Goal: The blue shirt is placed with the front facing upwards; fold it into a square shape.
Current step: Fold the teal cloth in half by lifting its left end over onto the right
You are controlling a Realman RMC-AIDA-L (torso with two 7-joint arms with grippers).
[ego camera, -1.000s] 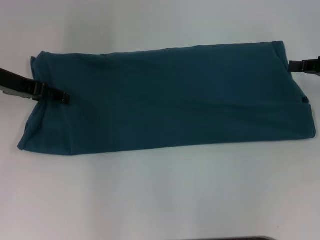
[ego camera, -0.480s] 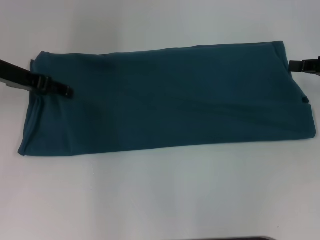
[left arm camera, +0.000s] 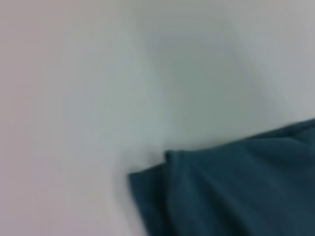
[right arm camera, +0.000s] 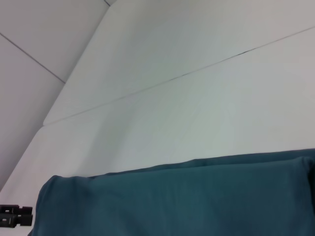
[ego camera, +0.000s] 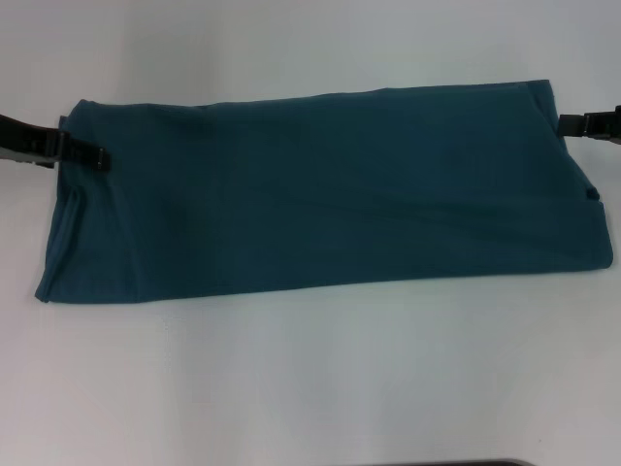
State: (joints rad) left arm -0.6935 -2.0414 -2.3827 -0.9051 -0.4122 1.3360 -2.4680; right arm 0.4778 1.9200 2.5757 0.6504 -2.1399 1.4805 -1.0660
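The blue shirt (ego camera: 330, 189) lies flat on the white table as a long folded band, with only plain teal cloth showing. A small dark mark (ego camera: 593, 195) sits near its right end. My left gripper (ego camera: 89, 154) reaches in from the left and its tip lies just over the shirt's far left edge. My right gripper (ego camera: 572, 123) sits at the far right corner, beside the cloth. The left wrist view shows one corner of the shirt (left arm camera: 231, 191). In the right wrist view the shirt (right arm camera: 172, 201) fills the lower part, with the left gripper (right arm camera: 15, 216) beyond its far end.
The white table (ego camera: 310, 379) spreads out on all sides of the shirt. A seam line (right arm camera: 197, 71) crosses the surface behind the shirt. A dark strip (ego camera: 475, 463) shows at the table's near edge.
My left gripper has drawn back leftward and farther away, from over the shirt's left part to its left edge. The shirt and right gripper have hardly moved.
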